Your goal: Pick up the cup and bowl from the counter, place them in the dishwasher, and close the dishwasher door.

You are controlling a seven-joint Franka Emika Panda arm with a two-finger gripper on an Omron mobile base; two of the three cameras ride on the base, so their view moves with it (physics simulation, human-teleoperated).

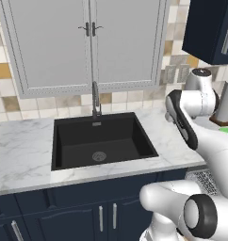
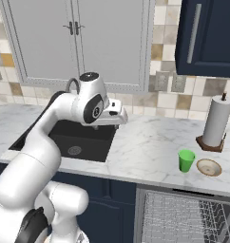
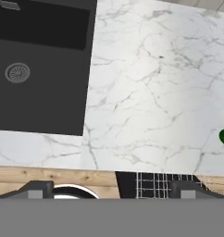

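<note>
End effector (image 3: pixel 107 187) spread wide (empty), over marble counter (image 3: pixel 146 106), black sink (image 3: pixel 37 88) beside, tiled wall (image 2: pixel 150 102).

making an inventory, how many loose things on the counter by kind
cup: 1
bowl: 1
paper-towel roll: 1
total: 3
</note>
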